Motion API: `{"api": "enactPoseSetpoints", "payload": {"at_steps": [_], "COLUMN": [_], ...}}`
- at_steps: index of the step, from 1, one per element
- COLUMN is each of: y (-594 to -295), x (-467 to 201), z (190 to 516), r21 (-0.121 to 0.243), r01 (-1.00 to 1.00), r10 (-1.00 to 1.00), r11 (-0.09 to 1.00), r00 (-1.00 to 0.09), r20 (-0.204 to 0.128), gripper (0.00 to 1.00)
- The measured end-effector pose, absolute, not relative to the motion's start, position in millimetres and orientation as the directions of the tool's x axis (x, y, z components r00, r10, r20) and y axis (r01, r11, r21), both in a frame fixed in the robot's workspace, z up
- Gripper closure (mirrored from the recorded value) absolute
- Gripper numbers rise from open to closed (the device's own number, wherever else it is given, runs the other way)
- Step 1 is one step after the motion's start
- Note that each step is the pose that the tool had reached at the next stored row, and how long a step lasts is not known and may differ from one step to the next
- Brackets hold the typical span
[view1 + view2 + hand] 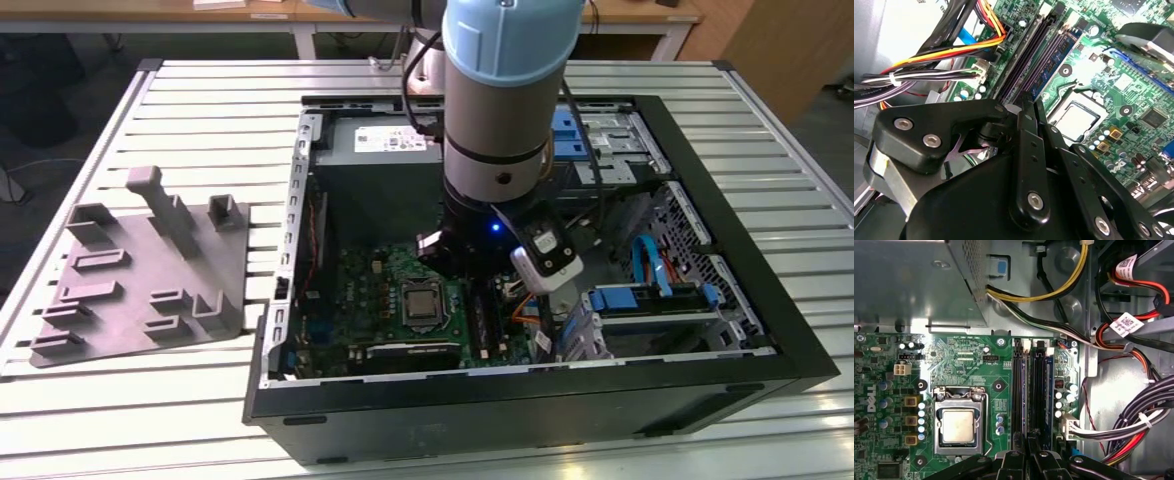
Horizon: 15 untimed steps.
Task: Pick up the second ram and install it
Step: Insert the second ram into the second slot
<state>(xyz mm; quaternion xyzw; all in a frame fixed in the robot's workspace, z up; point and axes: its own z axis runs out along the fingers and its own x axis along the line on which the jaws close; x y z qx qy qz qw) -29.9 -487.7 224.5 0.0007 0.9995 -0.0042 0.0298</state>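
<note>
My gripper (pixel 1029 102) (pixel 1027 437) is low inside the open computer case (pixel 787 350), just over the near end of the black motherboard slots (pixel 1020 390). Its two black fingers are nearly closed, most likely with something thin between them. A slim dark blue-green memory stick (pixel 1056 57) (pixel 1050 390) stands edge-up in the slot nearest the cable bundle, beside the empty-looking slots. I cannot tell whether it is the second ram. In the exterior view the slots show in part below the gripper.
The square silver processor (pixel 958 426) (pixel 422 305) sits beside the slots. Bundled cables (pixel 1134 425) (pixel 939 70) run close on the slots' other side. A grey holder tray (pixel 134 290) with upright posts lies on the slatted table at the exterior view's left.
</note>
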Motion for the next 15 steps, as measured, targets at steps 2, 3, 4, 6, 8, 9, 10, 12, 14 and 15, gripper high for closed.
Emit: {"api": "enactPoseSetpoints", "payload": {"at_steps": [2,3,4,6,8,9,10,12,14,15], "y": [-487.4,-487.1,-486.7,-485.9,-485.1,-484.8,-484.5,-484.1,-484.1,-484.1], "x": [-29.8,-29.7,-29.4,-28.7,-28.2,-28.1,-28.0,-27.9,-27.9,-28.0], "z": [224.0,223.6,223.2,222.8,222.3,222.1,221.7,220.8,220.2,219.9], "r21": [-0.008,-0.008,-0.008,-0.008,-0.008,-0.008,-0.008,-0.008,-0.009,-0.009], "r01": [0.002,0.002,0.002,0.002,0.002,0.002,0.002,0.002,0.002,0.002], "r10": [0.001,0.001,0.001,0.001,0.001,0.001,0.001,0.001,0.001,0.001], "r11": [1.0,1.0,1.0,1.0,1.0,1.0,1.0,1.0,1.0,1.0], "r00": [-0.998,-0.998,-0.998,-0.998,-0.998,-0.998,-0.998,-0.998,-0.998,-0.998], "r20": [-0.06,-0.06,-0.06,-0.059,-0.059,-0.06,-0.06,-0.06,-0.059,-0.059], "gripper": [0.86,0.86,0.86,0.86,0.86,0.86,0.86,0.86,0.86,0.86]}}
